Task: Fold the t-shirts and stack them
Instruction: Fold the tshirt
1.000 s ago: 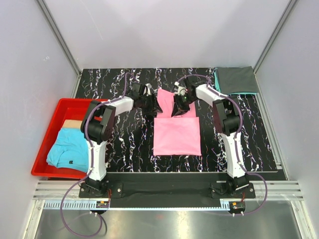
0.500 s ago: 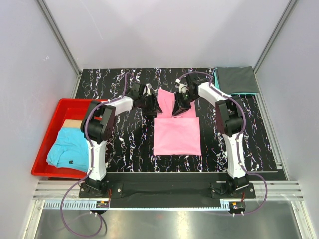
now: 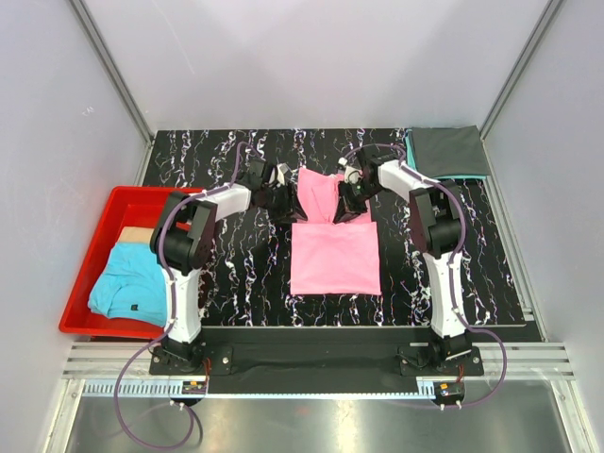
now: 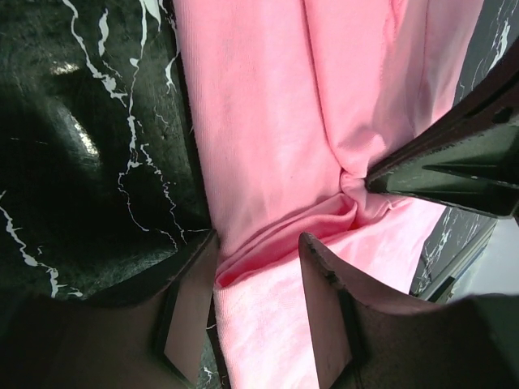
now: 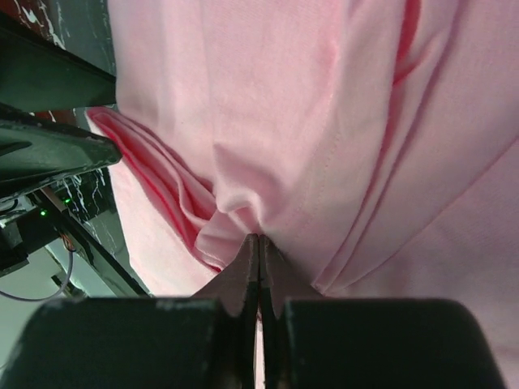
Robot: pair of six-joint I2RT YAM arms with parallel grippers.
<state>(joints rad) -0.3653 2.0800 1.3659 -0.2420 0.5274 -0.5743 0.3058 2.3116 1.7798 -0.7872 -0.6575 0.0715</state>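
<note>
The pink t-shirt (image 3: 335, 253) lies partly folded mid-table, its far half narrower and creased. My left gripper (image 3: 293, 202) sits at the shirt's far-left edge. In the left wrist view it (image 4: 255, 304) is open, its fingers (image 4: 188, 312) standing either side of the pink hem without pinching it. My right gripper (image 3: 348, 205) rests on the shirt's far-right part. In the right wrist view it (image 5: 259, 243) is shut, with a pucker of pink cloth (image 5: 235, 203) gathered at its tips. A dark grey t-shirt (image 3: 447, 149) lies folded on a teal one (image 3: 411, 151) at the back right.
A red bin (image 3: 85, 247) at the left edge holds a light blue t-shirt (image 3: 127, 281) with a small dark mark. The black marbled table (image 3: 236, 274) ends at grey walls on both sides and at the back.
My right gripper has shifted slightly right over the pink shirt and its jaws have gone from partly open to shut on a pinch of cloth. The left gripper has stayed put.
</note>
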